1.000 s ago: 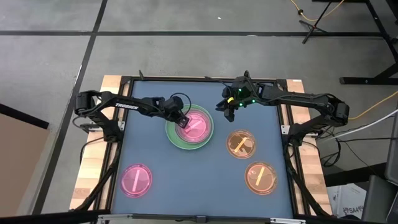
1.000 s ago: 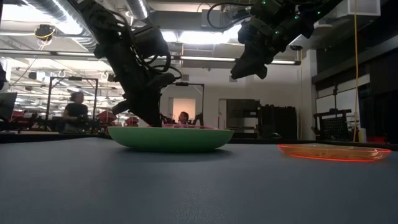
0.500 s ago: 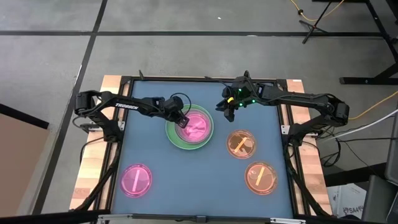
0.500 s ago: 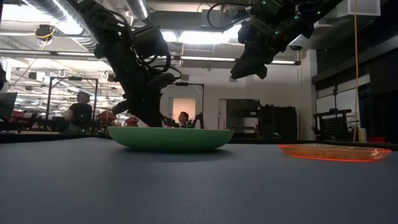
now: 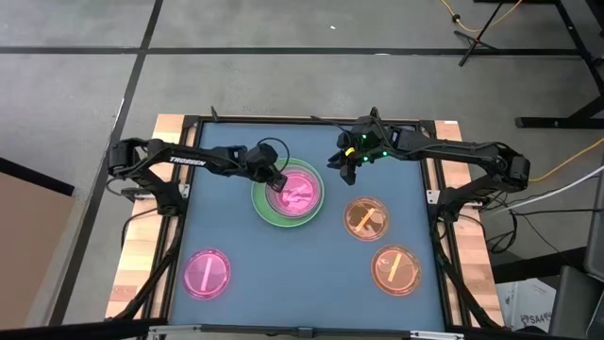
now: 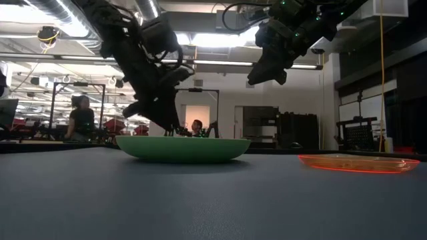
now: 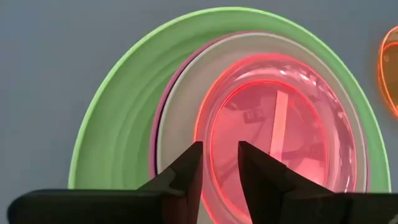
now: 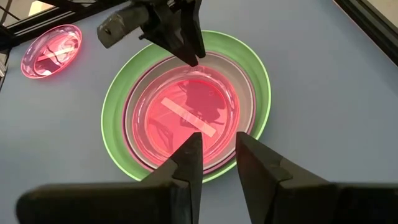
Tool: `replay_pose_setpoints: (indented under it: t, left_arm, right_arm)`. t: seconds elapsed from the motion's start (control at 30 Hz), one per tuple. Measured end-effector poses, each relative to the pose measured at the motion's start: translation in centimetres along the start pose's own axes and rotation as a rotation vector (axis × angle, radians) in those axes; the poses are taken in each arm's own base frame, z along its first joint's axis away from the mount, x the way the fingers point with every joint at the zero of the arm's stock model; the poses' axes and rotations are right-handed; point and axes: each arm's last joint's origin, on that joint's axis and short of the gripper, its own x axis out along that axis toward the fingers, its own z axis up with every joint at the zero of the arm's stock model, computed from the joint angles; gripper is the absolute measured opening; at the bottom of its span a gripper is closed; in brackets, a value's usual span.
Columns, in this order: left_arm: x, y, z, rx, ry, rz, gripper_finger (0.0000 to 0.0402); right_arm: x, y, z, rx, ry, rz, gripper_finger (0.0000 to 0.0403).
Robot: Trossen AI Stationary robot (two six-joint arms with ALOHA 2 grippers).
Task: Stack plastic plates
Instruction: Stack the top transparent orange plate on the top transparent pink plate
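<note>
Plates make a nest near the middle-back of the blue table (image 5: 236,236): the big green plate (image 5: 262,210) sits at the bottom, a purple plate (image 7: 155,140) shows as a thin rim inside it, a pale grey plate (image 7: 177,118) lies in that, and a see-through pink plate (image 5: 300,192) rests on top. From table height only the green plate's wall is seen, hiding what lies in it.

Three small plates lie apart on the table, each holding nothing. A second pink plate (image 5: 207,273) is at the front left corner. Two orange plates sit on the right side, one (image 5: 366,217) just right of the stack and the other (image 5: 395,268) nearer the front.

The left gripper (image 5: 277,181) hangs over the left edge of the stack, just above the pink plate's rim. Its fingers (image 7: 181,180) stand a narrow gap apart and hold nothing.

The right gripper (image 5: 345,166) hovers high over the table behind and to the right of the stack. Its fingers (image 8: 186,165) are also narrowly parted with nothing between them.

A person (image 6: 80,119) stands in the room beyond the table.
</note>
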Motion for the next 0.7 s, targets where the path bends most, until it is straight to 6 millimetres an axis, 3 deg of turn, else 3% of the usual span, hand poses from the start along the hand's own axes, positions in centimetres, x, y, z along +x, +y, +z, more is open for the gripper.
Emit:
replay_pose_setpoints:
  t: [0.4,0.7]
  left_arm:
    - [-4.2,-1.1,0.8,0.066,-0.111,-0.110,0.0093]
    - [-7.4,-3.3,-0.5,0.208,-0.164,-0.232,0.0093]
  right_arm:
    - [0.0,0.0,0.0,0.003,0.005,0.000,0.0087]
    - [0.0,0.0,-0.1,0.006,0.013,-0.001,0.0087]
